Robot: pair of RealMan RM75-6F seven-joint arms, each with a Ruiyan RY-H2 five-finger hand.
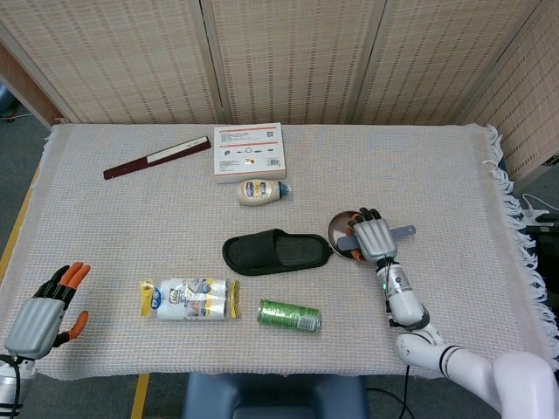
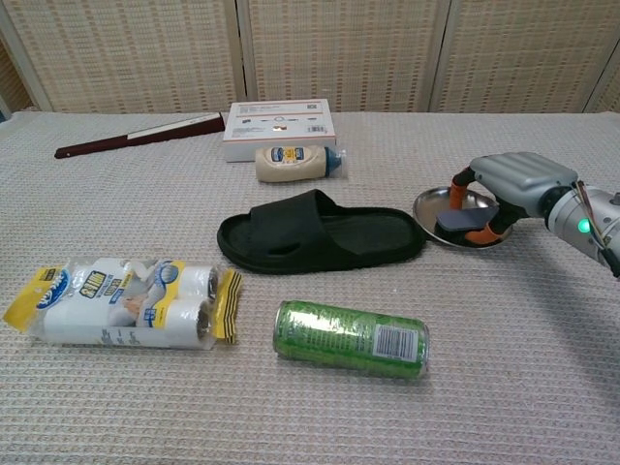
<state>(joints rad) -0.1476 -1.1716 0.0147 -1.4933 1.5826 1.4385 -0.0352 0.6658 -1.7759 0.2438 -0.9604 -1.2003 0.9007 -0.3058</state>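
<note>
My right hand lies over the round metal dish and grips the grey brush, whose handle sticks out to the right of the hand. In the chest view the right hand curls over the brush with the thumb under it, above the dish. A black slipper lies just left of the dish. My left hand hovers at the table's front left corner with its fingers apart and nothing in it; the chest view does not show it.
A green can lies on its side near the front edge, with a packet of white rolls to its left. At the back are a white box, a mayonnaise bottle and a dark red flat stick.
</note>
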